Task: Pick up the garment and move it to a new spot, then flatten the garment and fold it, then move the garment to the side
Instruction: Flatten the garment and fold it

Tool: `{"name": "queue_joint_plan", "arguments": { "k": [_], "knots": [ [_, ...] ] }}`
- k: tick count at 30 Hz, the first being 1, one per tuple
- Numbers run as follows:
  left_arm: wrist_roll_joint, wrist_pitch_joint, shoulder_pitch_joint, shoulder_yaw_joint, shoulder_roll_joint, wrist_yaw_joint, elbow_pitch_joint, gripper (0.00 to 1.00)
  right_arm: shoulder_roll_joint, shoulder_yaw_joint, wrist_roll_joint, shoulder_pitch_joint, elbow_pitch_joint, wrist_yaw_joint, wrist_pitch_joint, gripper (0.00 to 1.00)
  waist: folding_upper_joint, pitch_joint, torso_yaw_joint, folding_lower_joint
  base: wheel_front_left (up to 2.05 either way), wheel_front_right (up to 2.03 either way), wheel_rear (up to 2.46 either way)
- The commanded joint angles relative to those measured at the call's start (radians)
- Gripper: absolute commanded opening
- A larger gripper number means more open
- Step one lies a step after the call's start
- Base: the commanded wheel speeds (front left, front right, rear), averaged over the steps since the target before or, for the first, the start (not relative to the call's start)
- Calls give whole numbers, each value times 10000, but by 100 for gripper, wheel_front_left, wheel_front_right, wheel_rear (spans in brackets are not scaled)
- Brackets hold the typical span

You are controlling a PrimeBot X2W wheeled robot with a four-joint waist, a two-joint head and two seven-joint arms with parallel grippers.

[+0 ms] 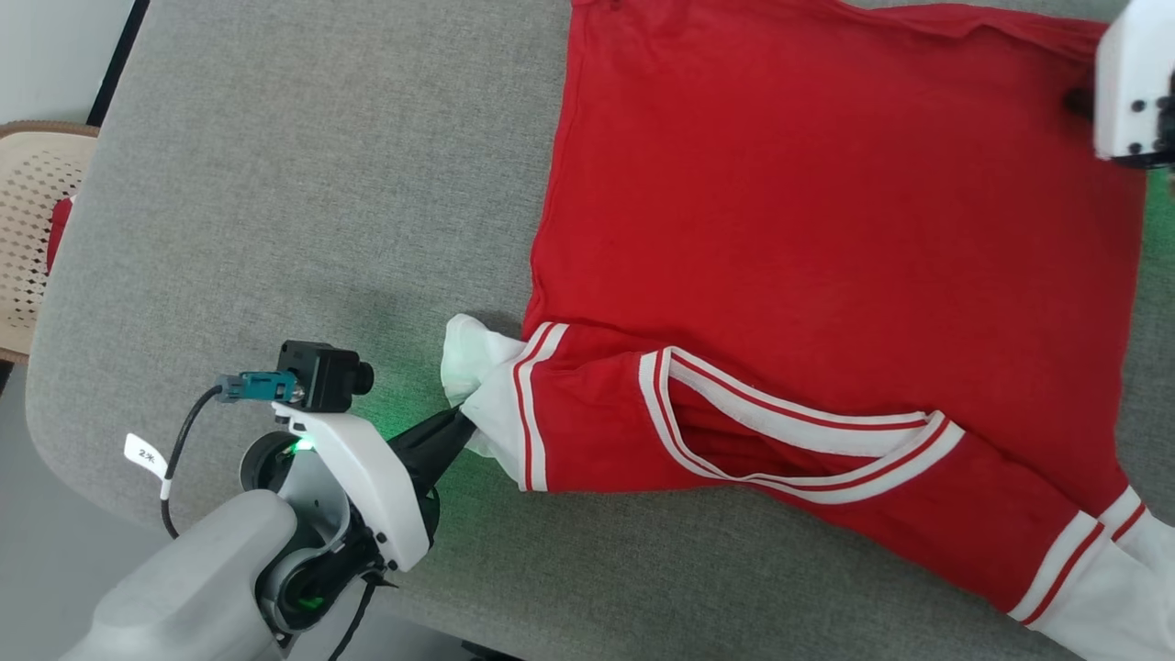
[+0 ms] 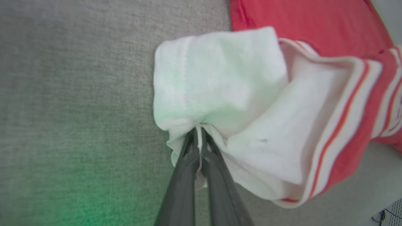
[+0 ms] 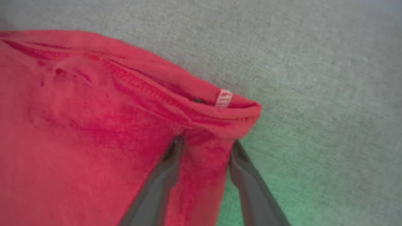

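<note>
Left gripper (image 2: 198, 131) jaws pinch shut on the white sleeve (image 2: 220, 78) of the garment (image 1: 826, 229), which lies spread, red side up, on the grey table (image 1: 321, 184). Right gripper (image 3: 205, 142) jaws stand apart, astride its red hem corner (image 3: 238, 113). A beige woven seat or basket (image 1: 32, 211) stands beyond the table's left edge.

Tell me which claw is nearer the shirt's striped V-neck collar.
Left. The left claw pinches the white sleeve close beside the collar; the right claw sits at the far hem corner of the garment, across its whole body.
</note>
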Motion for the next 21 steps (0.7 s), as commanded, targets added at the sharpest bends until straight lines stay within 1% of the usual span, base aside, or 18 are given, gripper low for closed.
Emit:
{"name": "queue_joint_plan", "arguments": {
  "k": [1,4,9,10,16,21],
  "knots": [
    [-20,-12,-48,26,-27,151,379,0,249,272,69,1038,632,22,331,0,-1,-44,-67,0,0,0,0],
    [-62,-112,-6,105,59,146,517,0,126,400,244,970,436,14,193,0,-1,-196,-265,0,0,0,0],
    [-161,-253,233,252,398,227,537,0,-39,968,860,1103,-651,14,98,0,-1,-558,-792,0,0,0,0],
    [-161,-253,233,252,398,227,537,0,-39,968,860,1103,-651,14,98,0,-1,-558,-792,0,0,0,0],
    [-182,-338,518,366,928,441,219,0,-683,1499,1957,1966,-2809,12,207,0,-1,-983,-1508,0,0,0,0],
    [-347,-362,871,458,1309,679,-126,0,-1182,1363,2756,3251,-4691,12,600,0,-1,-1339,-2058,0,0,0,0]
  ]
}}
